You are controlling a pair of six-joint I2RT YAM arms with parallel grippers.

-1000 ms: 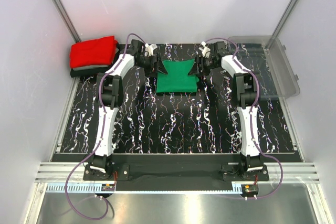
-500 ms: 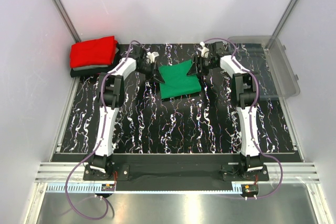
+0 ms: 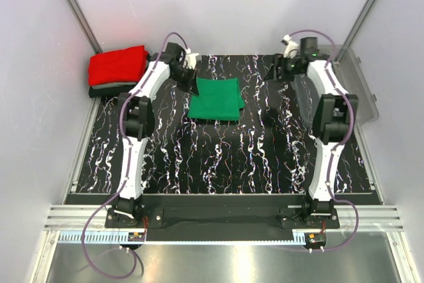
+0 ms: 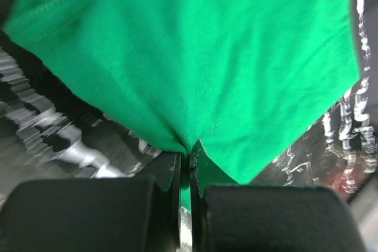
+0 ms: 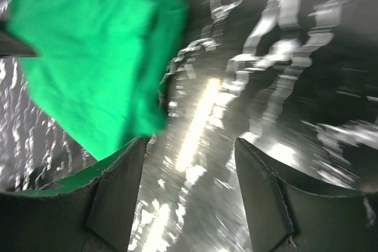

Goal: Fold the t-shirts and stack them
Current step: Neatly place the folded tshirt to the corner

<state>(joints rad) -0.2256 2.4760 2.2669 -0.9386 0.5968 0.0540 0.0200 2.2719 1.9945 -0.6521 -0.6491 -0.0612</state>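
A folded bright green t-shirt [image 3: 215,99] lies flat on the black marbled table at back centre. My left gripper [image 3: 194,84] is at its back left edge, shut on a pinch of the green cloth; in the left wrist view the green t-shirt [image 4: 207,57] bunches into the closed left gripper [image 4: 189,156]. My right gripper [image 3: 273,73] hangs open to the right of the shirt, apart from it. In the right wrist view the right gripper [image 5: 189,151] holds nothing, and the green t-shirt [image 5: 88,69] lies off to the left. A folded red t-shirt [image 3: 118,65] tops a dark folded t-shirt [image 3: 99,89] at back left.
A clear plastic bin [image 3: 358,91] stands at the back right edge, close behind my right arm. Grey walls and metal posts close in the table on three sides. The black marbled table [image 3: 218,157] stretches in front of the green shirt.
The left gripper has shut on the green shirt's edge. The right gripper has swung right, away from the shirt toward the bin. The shirt now lies flatter and slightly further left.
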